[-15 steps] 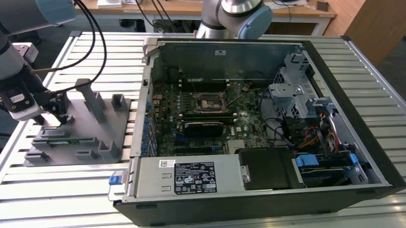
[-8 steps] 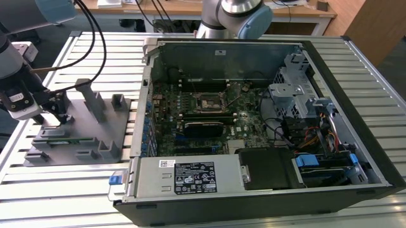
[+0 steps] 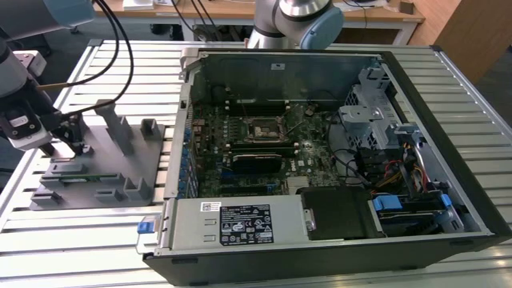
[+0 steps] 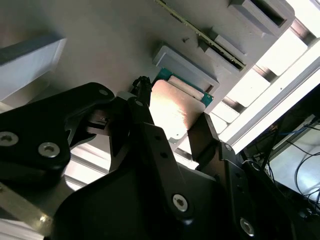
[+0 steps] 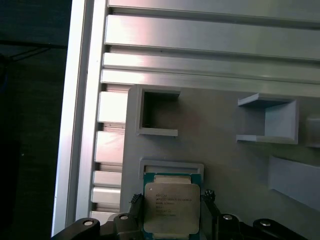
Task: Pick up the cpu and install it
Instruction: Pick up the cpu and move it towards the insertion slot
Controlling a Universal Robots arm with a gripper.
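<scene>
The cpu (image 5: 171,212), a flat square chip with a shiny metal top and green rim, sits between my gripper's (image 5: 172,200) two black fingers, just beside a low grey holder rim (image 5: 172,167) on the grey fixture plate (image 3: 100,150). In the second wrist view the fingers (image 4: 142,100) press against opposite edges of the cpu (image 4: 175,107). In the exterior view my gripper (image 3: 66,147) hangs low over the plate at the exterior view's left. The motherboard's cpu socket (image 3: 264,129) lies in the open computer case (image 3: 320,150), far from the gripper.
Upright grey posts (image 3: 116,123) and small pockets stand on the fixture plate, and a thin green memory stick (image 3: 80,177) lies in it. Cables (image 3: 120,36) trail over the slatted aluminium table. Drive cages and wiring fill the case's right side.
</scene>
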